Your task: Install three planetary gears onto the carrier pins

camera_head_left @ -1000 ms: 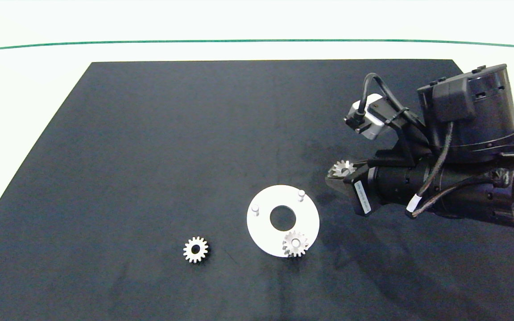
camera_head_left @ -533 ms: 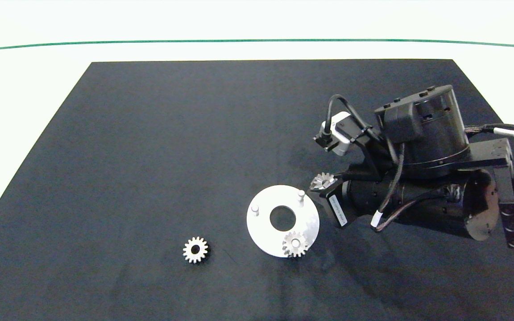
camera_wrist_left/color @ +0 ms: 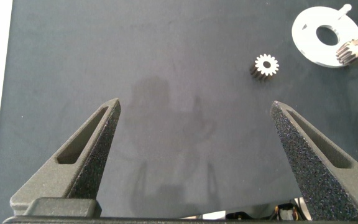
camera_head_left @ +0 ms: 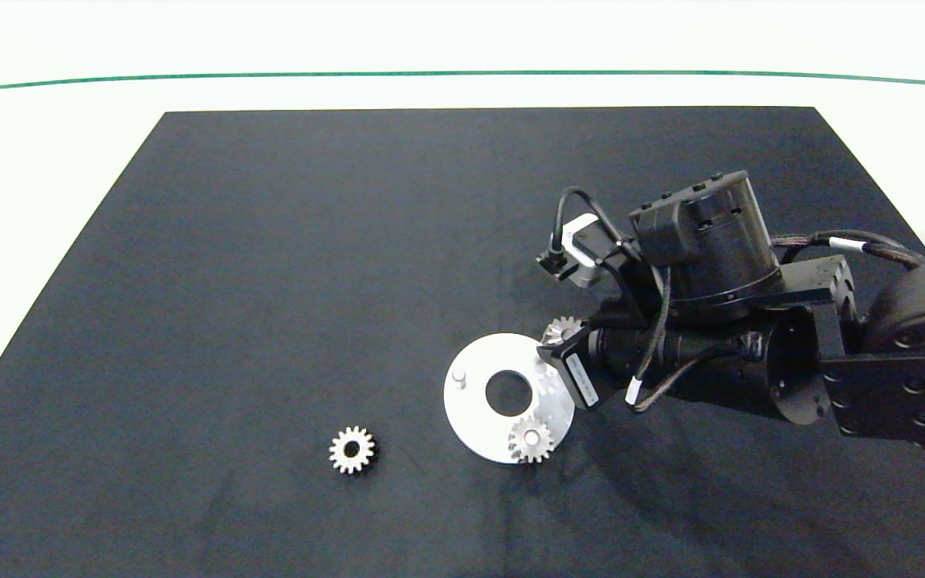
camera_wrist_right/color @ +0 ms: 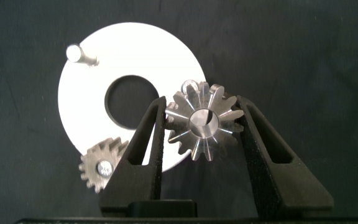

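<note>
I have the right gripper (camera_wrist_right/color: 199, 124) closed on one planetary gear (camera_wrist_right/color: 201, 122), with one grey finger pressing on each side of its teeth. This held gear is silvery metal with pointed teeth, and in the right wrist view a bright round pin end shows outside its centre hole, just past the teeth; the gear is not yet down on the pin. In the head view the gripper (camera_head_left: 556, 341) is at the far right rim of the white carrier disc (camera_head_left: 478, 417), and the gear shows just at the gripper's tip.

The disc is flat, round and white, with a large centre hole, and it lies on the black mat (camera_head_left: 270, 265). A second gear (camera_head_left: 530, 440) already sits on the pin at the near rim of the disc, and the pin end shows in its hole. One bare carrier pin (camera_head_left: 459, 375) stands upright on the left part of the disc, short and whitish. The third gear (camera_head_left: 352, 450) lies flat on the mat, to the left of the disc and apart from it.

The left gripper (camera_wrist_left/color: 194, 127) is wide open and holds nothing, above bare mat well away from the disc.
</note>
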Robot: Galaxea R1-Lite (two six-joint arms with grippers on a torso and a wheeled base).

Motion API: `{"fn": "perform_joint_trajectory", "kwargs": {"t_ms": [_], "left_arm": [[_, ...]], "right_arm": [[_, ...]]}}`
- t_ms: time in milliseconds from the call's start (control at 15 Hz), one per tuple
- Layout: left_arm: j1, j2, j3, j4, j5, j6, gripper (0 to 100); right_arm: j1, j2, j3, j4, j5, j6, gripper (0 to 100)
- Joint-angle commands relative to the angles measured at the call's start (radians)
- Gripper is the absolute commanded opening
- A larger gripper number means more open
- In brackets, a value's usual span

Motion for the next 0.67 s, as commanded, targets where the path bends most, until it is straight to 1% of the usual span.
{"fn": "perform_joint_trajectory", "kwargs": {"t_ms": [67, 467, 600, 667], "left_arm": [[0.000, -0.002, -0.001, 0.002, 0.000, 0.000, 100], [-0.002, -0.001, -0.001, 0.002, 0.000, 0.000, 100], [-0.002, -0.001, -0.001, 0.002, 0.000, 0.000, 100], [-0.002, -0.001, -0.001, 0.002, 0.000, 0.000, 100]], "right_arm": [[-0.001, 0.028, -0.016, 0.000, -0.002, 0.000, 16], [-0.008, 0.055, -0.024, -0.001, 0.000, 0.003, 16], [-0.008, 0.067, -0.024, -0.010, 0.000, 0.018, 16], [-0.008, 0.070, -0.024, -0.018, -0.002, 0.018, 16]]}}
